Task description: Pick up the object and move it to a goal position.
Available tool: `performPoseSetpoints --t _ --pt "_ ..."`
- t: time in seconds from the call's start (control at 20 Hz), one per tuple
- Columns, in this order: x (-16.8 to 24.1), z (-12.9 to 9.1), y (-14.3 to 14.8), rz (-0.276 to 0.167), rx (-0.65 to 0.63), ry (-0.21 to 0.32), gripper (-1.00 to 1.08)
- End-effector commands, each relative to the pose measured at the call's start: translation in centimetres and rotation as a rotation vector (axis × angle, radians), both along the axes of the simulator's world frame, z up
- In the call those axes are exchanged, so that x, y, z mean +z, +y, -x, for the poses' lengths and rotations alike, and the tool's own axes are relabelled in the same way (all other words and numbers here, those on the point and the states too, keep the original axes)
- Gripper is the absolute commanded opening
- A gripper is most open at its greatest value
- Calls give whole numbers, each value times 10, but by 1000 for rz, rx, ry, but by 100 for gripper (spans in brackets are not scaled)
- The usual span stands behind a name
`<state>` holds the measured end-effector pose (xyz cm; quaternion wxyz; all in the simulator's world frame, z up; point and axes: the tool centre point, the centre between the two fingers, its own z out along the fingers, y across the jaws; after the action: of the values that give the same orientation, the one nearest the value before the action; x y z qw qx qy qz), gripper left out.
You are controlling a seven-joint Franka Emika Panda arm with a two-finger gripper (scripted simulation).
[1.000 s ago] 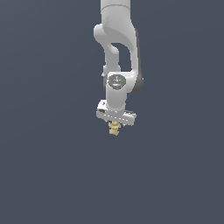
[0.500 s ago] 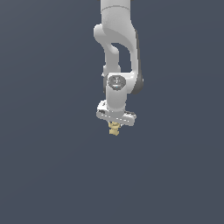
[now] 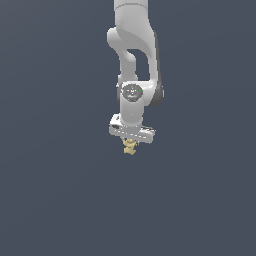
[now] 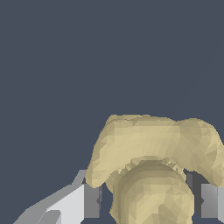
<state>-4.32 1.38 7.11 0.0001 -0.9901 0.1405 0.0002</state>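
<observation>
Here the object, pale yellow-tan and knobbly, hangs just under the white gripper, clamped between its fingers. White arm descends from above, centre of exterior view. Plain dark grey-blue surround; no worktop discernible.

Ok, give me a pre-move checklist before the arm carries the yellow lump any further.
1. Object sits between the fingers: ok, in the wrist view.
2. Gripper shut on the object: ok.
3. Object hangs below the gripper with nothing seen touching it from beneath: ok.
4. Grip is centred and secure: cannot tell, the contact faces are hidden.
5. Goal position is marked in view: not ok, no marker shows.
6. Obstacles around the arm: ok, none visible.
</observation>
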Motion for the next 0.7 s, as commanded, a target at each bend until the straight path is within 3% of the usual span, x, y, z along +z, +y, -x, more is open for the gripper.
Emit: performPoseSetpoints --t 0.0,0.65 --pt "9 -3 -5 0 -1 -1 -100" --pt "101 -37 -54 0 -1 -1 -100"
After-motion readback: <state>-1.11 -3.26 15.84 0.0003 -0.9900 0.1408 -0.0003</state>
